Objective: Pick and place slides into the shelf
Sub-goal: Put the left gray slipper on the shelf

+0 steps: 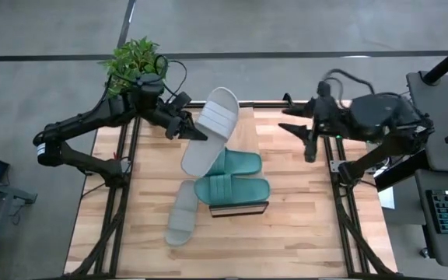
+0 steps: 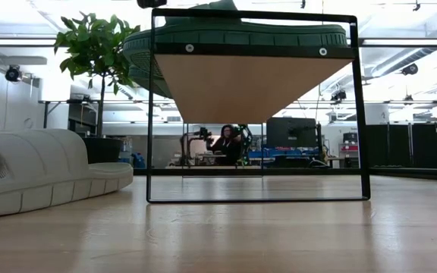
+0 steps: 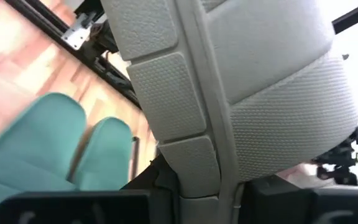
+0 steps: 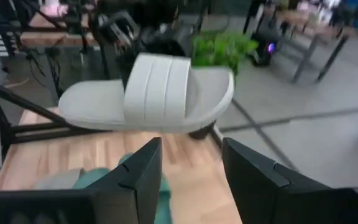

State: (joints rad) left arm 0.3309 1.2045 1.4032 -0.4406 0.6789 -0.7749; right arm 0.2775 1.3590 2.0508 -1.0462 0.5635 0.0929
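Left end effector [image 1: 195, 131] pinching lifted grey slide [image 1: 211, 129]

Matt ribbed foam slides [image 1: 211, 130] above a pale wood-grain table [image 1: 302, 225].

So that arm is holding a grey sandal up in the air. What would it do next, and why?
Probably pass the grey slide to the right gripper. The left gripper holds it lifted above the table, the two teal slides already lie on the shelf, and the other grey slide waits on the table. The right gripper hangs open, apart.
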